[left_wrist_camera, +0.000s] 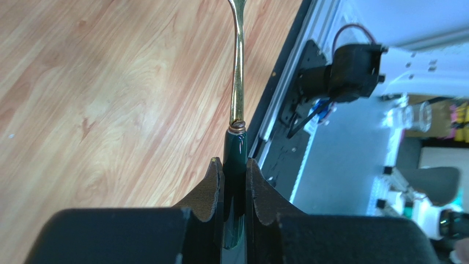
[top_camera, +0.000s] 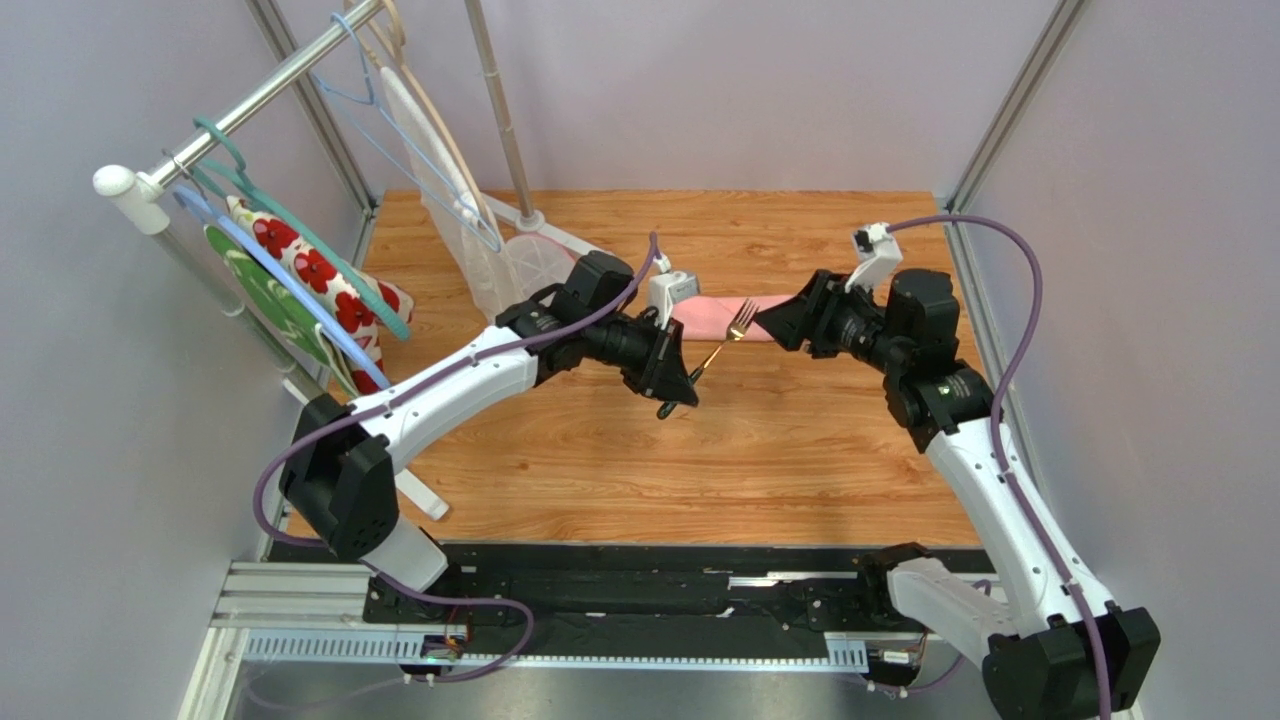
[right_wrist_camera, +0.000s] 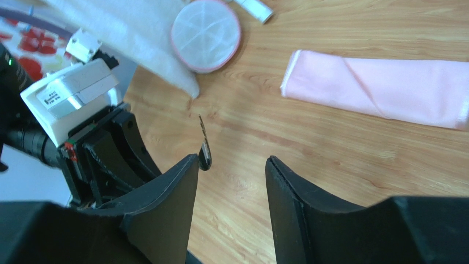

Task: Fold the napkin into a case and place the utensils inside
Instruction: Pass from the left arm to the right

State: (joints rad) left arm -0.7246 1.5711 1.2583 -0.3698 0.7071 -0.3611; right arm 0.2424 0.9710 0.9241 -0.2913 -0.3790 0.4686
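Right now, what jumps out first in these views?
The gold fork with a dark green handle sticks straight out of the shut left claw at mid-table. The right claw faces it, jaws open, holding nothing. Beyond them the pink napkin lies folded into a flat strip on the wood table, and a red-flowered cloth hangs from the rack at far left.

Bright, even, diffuse from above; only soft, faint shadows on the table (top_camera: 631, 465); top view sharp; mild glare along the fork (left_wrist_camera: 238, 71) in the left wrist view, blown-out and soft toward 3 o'clock; right gripper (right_wrist_camera: 232, 159) slightly blurred at 6 o'clock.
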